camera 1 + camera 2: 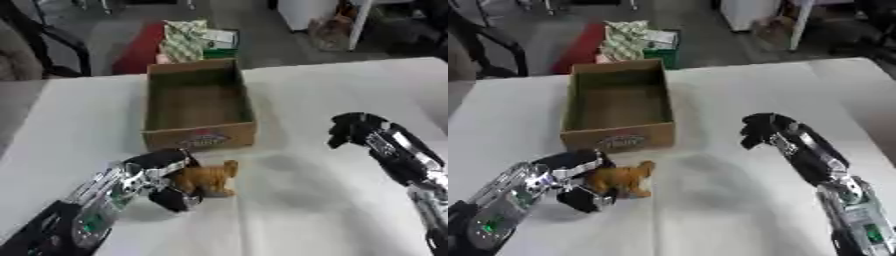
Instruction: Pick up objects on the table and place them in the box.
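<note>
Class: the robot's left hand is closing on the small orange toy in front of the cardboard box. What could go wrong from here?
1. The left hand covers only one end of the orange toy, so the toy may slip or tip when lifted.
2. The cardboard box stands just beyond the toy; a low lift could knock its front wall.

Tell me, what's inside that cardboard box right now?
Nothing that shows: the cardboard box has a bare brown floor. Its near wall hides a strip of floor just behind it. The orange toy is outside on the table, in the left hand.
</note>
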{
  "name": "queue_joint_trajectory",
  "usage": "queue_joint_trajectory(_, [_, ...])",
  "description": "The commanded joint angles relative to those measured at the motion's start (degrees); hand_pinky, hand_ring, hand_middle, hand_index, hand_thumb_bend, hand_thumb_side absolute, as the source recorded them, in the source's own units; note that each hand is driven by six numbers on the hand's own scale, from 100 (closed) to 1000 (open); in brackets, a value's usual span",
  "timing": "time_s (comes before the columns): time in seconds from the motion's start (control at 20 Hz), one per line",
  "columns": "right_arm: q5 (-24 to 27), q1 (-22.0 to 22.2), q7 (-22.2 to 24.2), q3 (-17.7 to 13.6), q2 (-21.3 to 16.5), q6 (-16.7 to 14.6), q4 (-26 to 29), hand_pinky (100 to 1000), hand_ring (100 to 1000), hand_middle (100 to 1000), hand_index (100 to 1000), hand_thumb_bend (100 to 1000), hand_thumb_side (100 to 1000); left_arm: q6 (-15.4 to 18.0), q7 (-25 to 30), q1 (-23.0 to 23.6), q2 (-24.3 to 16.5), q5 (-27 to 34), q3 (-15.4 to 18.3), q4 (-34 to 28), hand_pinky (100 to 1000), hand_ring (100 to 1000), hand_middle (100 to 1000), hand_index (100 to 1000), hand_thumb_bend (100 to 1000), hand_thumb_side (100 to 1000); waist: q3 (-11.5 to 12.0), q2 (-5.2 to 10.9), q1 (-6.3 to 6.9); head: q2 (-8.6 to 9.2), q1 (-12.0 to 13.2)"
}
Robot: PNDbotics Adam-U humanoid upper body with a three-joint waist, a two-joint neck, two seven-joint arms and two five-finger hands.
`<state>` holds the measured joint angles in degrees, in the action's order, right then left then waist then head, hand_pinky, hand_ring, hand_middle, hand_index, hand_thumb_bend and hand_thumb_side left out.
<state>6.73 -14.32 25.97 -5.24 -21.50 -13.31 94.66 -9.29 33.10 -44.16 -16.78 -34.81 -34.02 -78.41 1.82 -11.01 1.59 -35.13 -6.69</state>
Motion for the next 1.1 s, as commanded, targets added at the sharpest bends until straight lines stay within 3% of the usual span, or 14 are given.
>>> queue_joint_trajectory(0.05, [0.1, -0.5, 0.2, -0.3, -0.9, -0.1, 0.6, 628, 618, 628, 800, 100, 779, -1.0, 0.0, -1.1, -2.0, 0.8, 1.6, -3.1, 631, 534, 418, 596, 100, 250, 0.1, 0.77, -0.18, 0.69, -0.1])
queue_joint_trajectory(0.65, [0.1, -0.4, 0.2, -0.3, -1.0, -0.1, 0.6, 628, 618, 628, 799, 100, 777, -5.6, 0.7, -3.1, -6.9, 2.6, 5.9, -13.1, 634, 538, 421, 599, 100, 247, 0.0, 0.99, -0.04, 0.8, -0.3])
queue_joint_trajectory(1.1, [0.3, -0.8, 0.7, 0.2, -1.0, -0.2, 0.7, 628, 618, 628, 799, 100, 779, -7.0, -3.1, -7.1, -6.0, -1.2, 9.8, -8.5, 635, 539, 422, 600, 100, 246, -1.0, 0.73, 0.01, 0.96, 0.3])
